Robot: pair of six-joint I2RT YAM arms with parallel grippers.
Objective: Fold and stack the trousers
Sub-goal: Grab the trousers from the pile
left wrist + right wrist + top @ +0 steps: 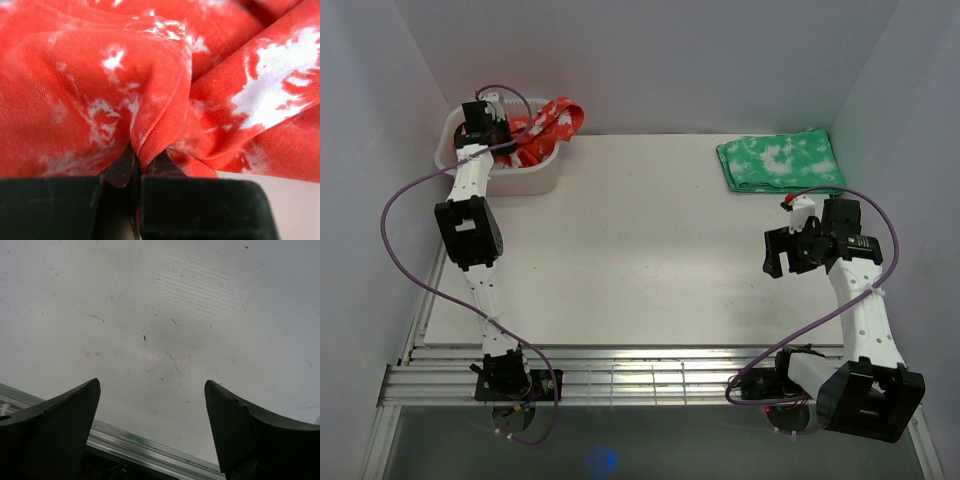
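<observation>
The trousers [548, 124], bright red-orange with white blotches, lie bunched in a white basket [533, 181] at the table's far left corner, one end draped over its right rim. My left gripper [486, 122] reaches down into the basket. In the left wrist view the trousers [165, 85] fill the picture, and the left gripper [142, 161] is shut on a raised fold of the cloth. My right gripper [777, 255] hovers over the right side of the table, far from the trousers. It [152, 385] is open with nothing between its fingers.
A folded green cloth with white blotches [780, 163] lies at the far right of the white table [640, 250]. Grey walls close in the left, back and right sides. The table's metal front rail [150, 447] shows just below the right gripper.
</observation>
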